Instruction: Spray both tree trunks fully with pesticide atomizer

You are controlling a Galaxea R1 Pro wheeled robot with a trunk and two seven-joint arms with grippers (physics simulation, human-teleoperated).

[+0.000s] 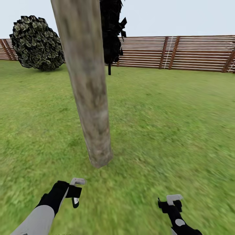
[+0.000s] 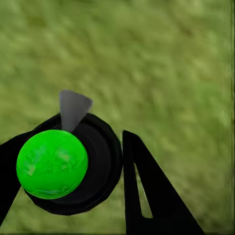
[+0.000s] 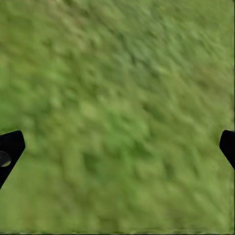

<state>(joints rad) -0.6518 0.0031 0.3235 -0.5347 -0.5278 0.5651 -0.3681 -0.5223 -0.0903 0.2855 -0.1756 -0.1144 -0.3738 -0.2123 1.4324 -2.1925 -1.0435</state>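
Note:
A thick tree trunk (image 1: 89, 91) of mottled grey-brown bark rises from the grass straight ahead of me, leaning slightly, with its base (image 1: 99, 160) just beyond my hands. My left gripper (image 1: 76, 192) hangs low in front of the base and a little to its left. In the left wrist view the left gripper (image 2: 73, 171) is shut on the pesticide atomizer (image 2: 95, 161), a black round body with a bright green ball (image 2: 51, 164) and a grey cone nozzle (image 2: 73, 107). My right gripper (image 1: 173, 200) (image 3: 117, 147) is open over bare grass, to the right of the trunk.
Green lawn (image 1: 169, 124) stretches all around. A round leafy bush (image 1: 37, 42) stands at the far left. A dark small tree (image 1: 111, 32) stands behind the trunk. A brown slat fence (image 1: 182, 52) closes the back of the garden.

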